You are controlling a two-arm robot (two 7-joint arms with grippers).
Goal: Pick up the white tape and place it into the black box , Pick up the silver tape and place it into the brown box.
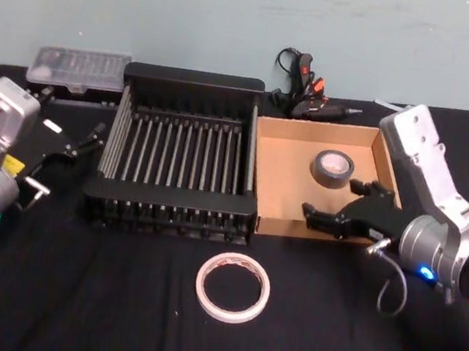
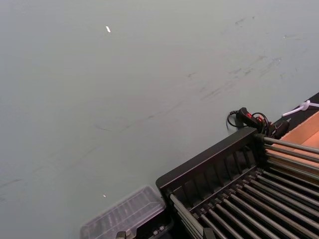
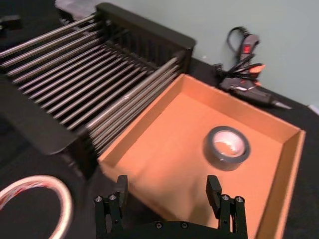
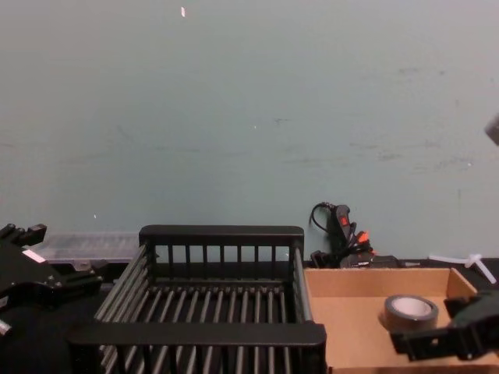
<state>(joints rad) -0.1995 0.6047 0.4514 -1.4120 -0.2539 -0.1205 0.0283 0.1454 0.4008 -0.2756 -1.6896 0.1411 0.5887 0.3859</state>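
Note:
The white tape (image 1: 233,287) lies flat on the black cloth in front of the black box (image 1: 192,76), a slatted crate with nothing inside. Part of the white tape (image 3: 35,204) shows beside my right gripper. The silver tape (image 1: 332,166) rests flat inside the brown box (image 1: 272,172), toward its back right. My right gripper (image 1: 333,198) hovers open over the brown box's front edge, just short of the silver tape (image 3: 227,148), with nothing between its fingers (image 3: 119,186). From the chest view the right gripper (image 4: 433,327) is in front of the silver tape (image 4: 411,310). My left gripper (image 1: 72,118) stands open left of the crate.
A black and orange glue gun (image 1: 311,95) with its cord lies behind the brown box by the wall. A clear plastic case (image 1: 79,68) sits behind the crate's left corner. Black cloth (image 1: 110,315) covers the table around the white tape.

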